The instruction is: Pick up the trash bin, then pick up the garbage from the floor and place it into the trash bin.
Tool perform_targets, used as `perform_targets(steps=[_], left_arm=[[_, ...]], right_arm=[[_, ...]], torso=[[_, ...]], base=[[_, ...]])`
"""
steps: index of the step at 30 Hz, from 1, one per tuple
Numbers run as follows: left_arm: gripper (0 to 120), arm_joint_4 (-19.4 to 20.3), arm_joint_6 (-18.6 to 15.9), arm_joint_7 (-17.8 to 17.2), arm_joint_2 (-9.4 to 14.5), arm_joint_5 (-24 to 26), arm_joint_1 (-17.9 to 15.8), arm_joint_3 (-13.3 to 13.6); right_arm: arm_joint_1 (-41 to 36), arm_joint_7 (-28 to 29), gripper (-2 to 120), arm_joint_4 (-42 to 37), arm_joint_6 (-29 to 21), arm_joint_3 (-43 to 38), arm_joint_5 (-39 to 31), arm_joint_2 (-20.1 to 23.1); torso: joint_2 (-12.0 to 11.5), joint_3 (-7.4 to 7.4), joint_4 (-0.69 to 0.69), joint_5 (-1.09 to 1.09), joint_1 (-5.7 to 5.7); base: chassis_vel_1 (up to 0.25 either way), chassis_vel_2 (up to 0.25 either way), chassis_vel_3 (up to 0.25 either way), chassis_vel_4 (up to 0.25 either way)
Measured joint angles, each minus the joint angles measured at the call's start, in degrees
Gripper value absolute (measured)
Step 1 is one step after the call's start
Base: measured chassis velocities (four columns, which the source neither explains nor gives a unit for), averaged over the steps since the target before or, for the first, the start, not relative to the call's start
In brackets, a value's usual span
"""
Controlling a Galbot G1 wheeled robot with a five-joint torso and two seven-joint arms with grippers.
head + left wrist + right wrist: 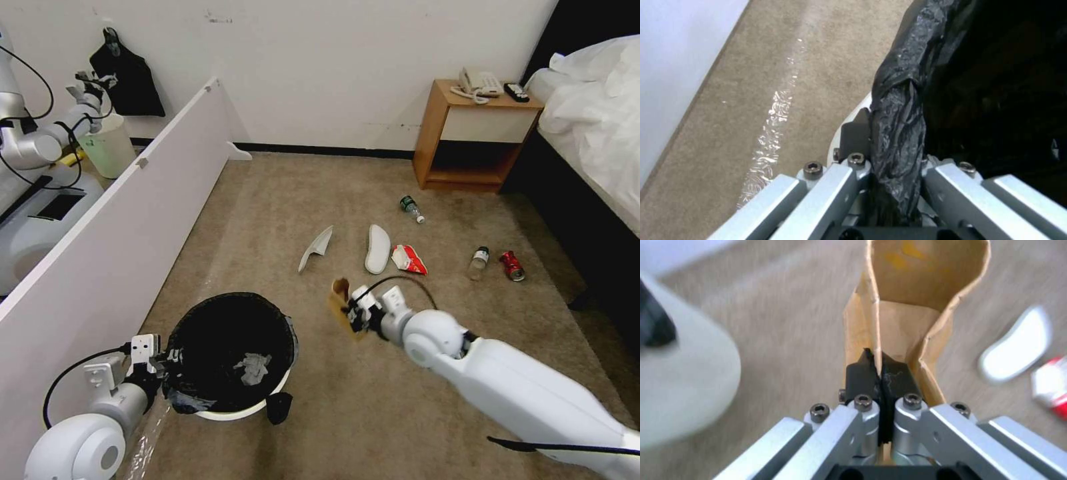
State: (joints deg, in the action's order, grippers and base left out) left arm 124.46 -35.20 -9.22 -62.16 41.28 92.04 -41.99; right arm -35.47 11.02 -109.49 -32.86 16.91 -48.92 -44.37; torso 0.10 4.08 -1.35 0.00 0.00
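Observation:
The trash bin [220,412], white with a black bag over its rim, hangs at the lower left, and my left gripper [160,368] is shut on that rim. In the left wrist view the gripper [889,140] pinches the bag-covered trash bin rim [902,110]. My right gripper [353,315] is shut on a brown cardboard scrap [340,301] just right of the bin and above the floor [373,413]. The right wrist view shows the gripper [880,368] clamping the cardboard scrap [925,283], with the bin wall [680,383] beside it. White tissue [253,367] lies inside the bin.
On the carpet lie two white slippers [317,248] [377,248], a red-white wrapper [409,259], two small bottles [411,208] [477,262] and a red can [512,265]. A white partition board [120,220] runs along the left. A nightstand [473,133] and bed [593,133] stand at the right.

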Motion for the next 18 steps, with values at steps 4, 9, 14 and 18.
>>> perform_targets(steps=[4, 9, 14, 18], left_arm=[[2, -0.1, -0.5, 0.0, 1.6, 1.5, -0.1, 0.7], [2, -0.3, -1.0, 0.0, 3.3, 3.0, -0.8, 1.9], [2, -0.8, -1.7, 0.4, 5.0, 4.1, -2.1, 3.8], [2, -1.1, -1.8, 0.7, 5.3, 4.2, -2.6, 4.7]], right_arm=[[-0.5, -0.6, 0, -5.4, 1.3, -4.4, -0.1, 2.7], [-0.9, -1.3, 0, -10.9, 3.4, -8.6, -0.5, 5.4], [-1.4, -2.4, 0, -16.5, 7.2, -13.2, -1.2, 8.0], [-1.1, -3.1, 0, -17.4, 8.7, -14.2, -1.9, 8.4]], torso=[[0.0, 0.0, 0.0, -0.01, 0.0], [0.0, 0.0, 0.01, 0.0, 0.0], [0.0, 0.0, -0.01, 0.0, 0.0], [0.0, 0.0, 0.01, 0.02, 0.0]], base=[[0.0, 0.0, 0.0, 0.0], [0.0, 0.0, 0.0, 0.0], [0.0, 0.0, 0.0, 0.0], [0.0, 0.0, 0.0, 0.0]])
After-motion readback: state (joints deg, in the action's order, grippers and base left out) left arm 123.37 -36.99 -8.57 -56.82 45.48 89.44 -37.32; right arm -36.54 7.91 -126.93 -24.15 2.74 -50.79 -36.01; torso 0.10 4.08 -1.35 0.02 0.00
